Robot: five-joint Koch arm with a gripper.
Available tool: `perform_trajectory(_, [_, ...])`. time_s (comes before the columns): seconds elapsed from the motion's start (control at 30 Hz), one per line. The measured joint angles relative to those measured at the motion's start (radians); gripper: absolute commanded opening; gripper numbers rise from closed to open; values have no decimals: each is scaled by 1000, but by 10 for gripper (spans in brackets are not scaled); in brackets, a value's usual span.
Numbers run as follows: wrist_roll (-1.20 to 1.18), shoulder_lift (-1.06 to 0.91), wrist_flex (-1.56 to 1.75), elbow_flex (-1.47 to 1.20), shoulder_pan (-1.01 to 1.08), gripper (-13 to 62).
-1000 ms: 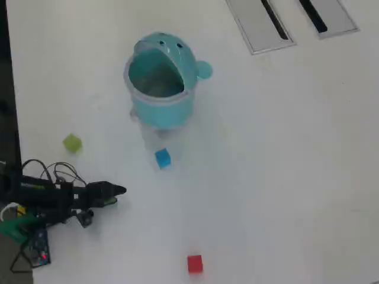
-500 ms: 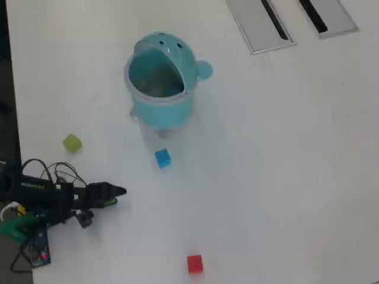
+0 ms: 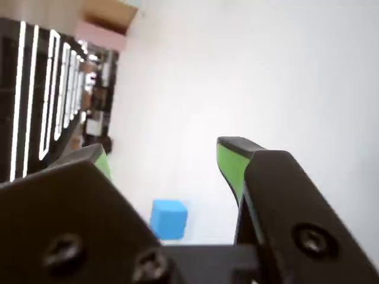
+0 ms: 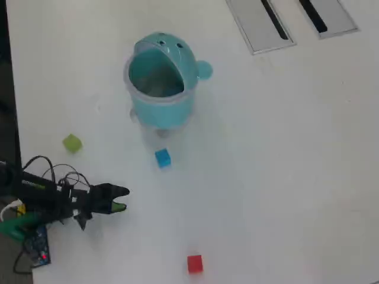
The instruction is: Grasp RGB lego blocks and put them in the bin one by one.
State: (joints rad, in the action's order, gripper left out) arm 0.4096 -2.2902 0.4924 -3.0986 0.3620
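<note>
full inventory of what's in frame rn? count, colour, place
bin: 1, light teal, hooded lid with small holes and a side knob, upper middle of the overhead view.
blue block: 1, blue, just below the bin; also between the jaws' sightline in the wrist view.
yellow-green block: 1, yellow-green, left of the bin, apart from it.
red block: 1, red, near the bottom edge, alone.
slotted panels: 2, grey with dark slots, top right corner.
table: 1, white.
cables: dark loops, at the arm, lower left.
arm: 1, black, lower left.
hand: 1, black with green pads, open, empty, pointing right.
</note>
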Motion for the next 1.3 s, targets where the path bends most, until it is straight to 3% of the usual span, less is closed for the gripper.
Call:
perform_trajectory(0.9, [729, 0, 357, 0, 132, 334])
perform_trajectory(1.07, [778, 0, 360, 0, 199, 336])
perform_trajectory(1.2, [1025, 0, 360, 0, 281, 348])
perform_trajectory(1.3, [1031, 0, 360, 0, 307, 348])
